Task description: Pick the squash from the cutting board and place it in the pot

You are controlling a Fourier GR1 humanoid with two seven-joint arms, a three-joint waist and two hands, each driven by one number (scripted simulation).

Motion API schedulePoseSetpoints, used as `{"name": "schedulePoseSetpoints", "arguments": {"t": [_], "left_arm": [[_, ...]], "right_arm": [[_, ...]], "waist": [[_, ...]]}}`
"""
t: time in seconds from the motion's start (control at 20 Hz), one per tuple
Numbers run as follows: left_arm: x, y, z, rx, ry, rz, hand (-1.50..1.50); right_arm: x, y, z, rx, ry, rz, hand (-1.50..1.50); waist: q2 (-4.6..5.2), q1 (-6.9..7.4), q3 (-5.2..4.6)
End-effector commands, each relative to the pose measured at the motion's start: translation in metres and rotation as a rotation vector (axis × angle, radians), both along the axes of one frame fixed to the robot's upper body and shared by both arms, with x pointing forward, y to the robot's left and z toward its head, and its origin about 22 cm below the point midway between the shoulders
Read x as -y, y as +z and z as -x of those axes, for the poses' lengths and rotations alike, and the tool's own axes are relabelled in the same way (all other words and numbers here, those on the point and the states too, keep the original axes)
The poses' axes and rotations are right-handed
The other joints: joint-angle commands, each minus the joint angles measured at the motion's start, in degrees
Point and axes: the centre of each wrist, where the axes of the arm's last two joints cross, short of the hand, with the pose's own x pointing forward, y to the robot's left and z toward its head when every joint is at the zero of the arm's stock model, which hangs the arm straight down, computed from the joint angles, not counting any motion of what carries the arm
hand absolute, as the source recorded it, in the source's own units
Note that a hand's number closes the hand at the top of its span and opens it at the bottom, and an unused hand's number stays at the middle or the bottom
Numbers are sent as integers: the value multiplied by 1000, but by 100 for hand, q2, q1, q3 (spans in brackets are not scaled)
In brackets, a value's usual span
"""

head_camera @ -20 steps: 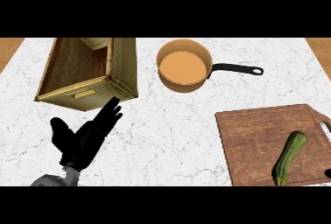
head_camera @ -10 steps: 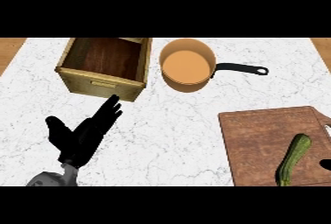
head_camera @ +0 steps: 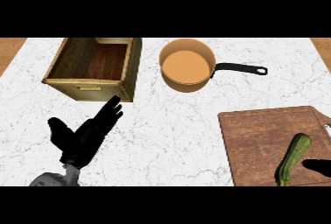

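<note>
Green squash (head_camera: 294, 158) lies on cutting board (head_camera: 258, 144); orange pot (head_camera: 187, 65) well apart.

Green squash (head_camera: 292, 158) on cutting board (head_camera: 258, 140) — pot (head_camera: 187, 66) well apart, left robot hand (head_camera: 81, 139) straight-fingered.

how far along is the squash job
Nothing done: the squash lies on the cutting board and the pot is empty. In hand: the right robot hand shows at the right edge beside the squash, not yet lifting it. Left: grasp, carry, drop in the pot. The left robot hand rests open, lower left.
</note>
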Motion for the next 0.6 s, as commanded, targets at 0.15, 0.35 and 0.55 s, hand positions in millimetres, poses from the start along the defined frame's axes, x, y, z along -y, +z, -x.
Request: {"name": "schedulePoseSetpoints", "arguments": {"t": [0.15,0.35,0.55], "left_arm": [[12,6,-6,12,11,5,0],[-1,-5,10,1,5,-14,0],[-5,5,1,2,5,-7,0]], "right_arm": [[-11,-23,-3,-209,-170,-14,-150],[-16,-34,2,-227,-183,-20,-150],[-21,-39,-7,-239,-180,-35,-150]], "waist": [[5,-44,-7],[-25,-54,3],[-16,-47,6]]}}
